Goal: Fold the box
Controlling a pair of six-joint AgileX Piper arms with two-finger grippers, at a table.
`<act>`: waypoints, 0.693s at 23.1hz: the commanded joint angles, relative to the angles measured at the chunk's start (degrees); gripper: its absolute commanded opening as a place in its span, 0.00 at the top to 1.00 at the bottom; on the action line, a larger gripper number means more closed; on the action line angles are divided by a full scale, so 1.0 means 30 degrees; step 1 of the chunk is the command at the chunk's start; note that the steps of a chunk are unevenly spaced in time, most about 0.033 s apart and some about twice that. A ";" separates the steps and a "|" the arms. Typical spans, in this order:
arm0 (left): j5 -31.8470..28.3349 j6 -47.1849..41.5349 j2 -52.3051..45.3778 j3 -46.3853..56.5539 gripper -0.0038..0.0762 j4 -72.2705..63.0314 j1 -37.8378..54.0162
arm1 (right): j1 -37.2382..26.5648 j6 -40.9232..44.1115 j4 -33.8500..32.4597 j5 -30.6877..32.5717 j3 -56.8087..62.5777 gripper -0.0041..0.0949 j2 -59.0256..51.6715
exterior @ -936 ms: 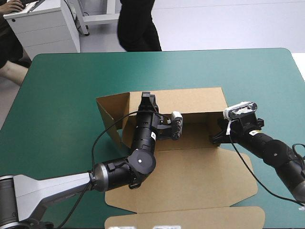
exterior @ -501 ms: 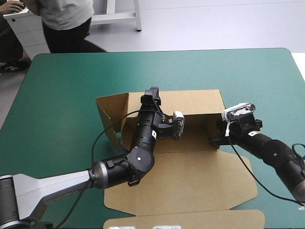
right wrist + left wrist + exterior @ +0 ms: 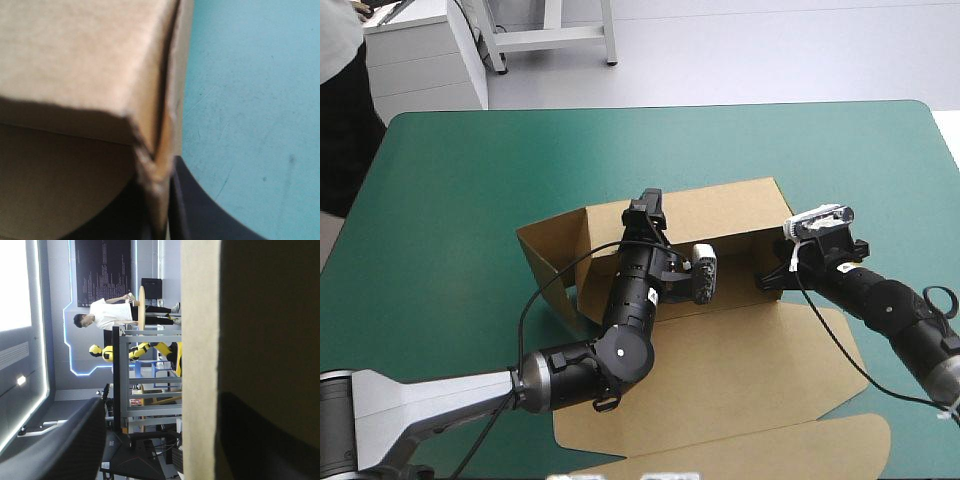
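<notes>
High view: box (image 3: 720, 370) sits mid counter (image 3: 450, 200) and runs to the near edge. Back wall is up, left side flap is up and splayed toward the left edge, lid lies flat. The lid's front flap is cut off at the near edge. Bare teal-green cover along the far edge and down both sides, so there is open room there. Left claw (image 3: 648, 212) is at the top of the back wall. Right claw (image 3: 770, 280) is at the wall's right end, mostly hidden by its own wrist. Vs earlier: box has swung, its right far corner now nearer the far edge and the lid slewed w/ it. Left claw is also farther right.

Left wrist view: fingers (image 3: 55, 450) stand apart astride the raised wall, seen edge-on. One is clear of the board, the other is on its far side, partly hidden.

Right wrist view: fingers all but together, clamped on the box wall at its corner, just beside bare cover. Tips hidden by the board.
</notes>
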 commanded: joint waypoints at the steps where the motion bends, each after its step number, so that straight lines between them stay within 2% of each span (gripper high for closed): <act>1: 0.1944 -0.0320 -0.0801 -0.0545 0.37 0.1174 -0.0908 | 0.0080 0.0315 0.0607 -0.0958 -0.2184 0.97 0.1238; 8: 0.2458 -0.0320 -0.0801 -0.0545 0.37 0.0475 -0.2163 | 0.0080 0.0662 0.0578 -0.1139 -0.4623 0.97 0.4218; 10: 0.2423 -0.0259 -0.0801 -0.0545 0.40 -0.0248 -0.2186 | 0.0080 0.0741 0.0578 -0.1110 -0.4665 0.97 0.4473; 12: 0.2152 0.1260 -0.0801 -0.0545 0.62 -0.1502 -0.2152 | 0.0080 0.0744 0.0578 -0.1110 -0.4665 0.98 0.4473; 14: 0.1318 0.2840 -0.0849 -0.0609 0.94 -0.2812 -0.2152 | 0.0080 0.0661 0.0578 -0.1150 -0.4665 0.98 0.4473; 16: 0.0118 0.4607 -0.1096 -0.0717 0.93 -0.4646 -0.2152 | 0.0080 0.0661 0.0578 -0.1150 -0.4665 0.98 0.4473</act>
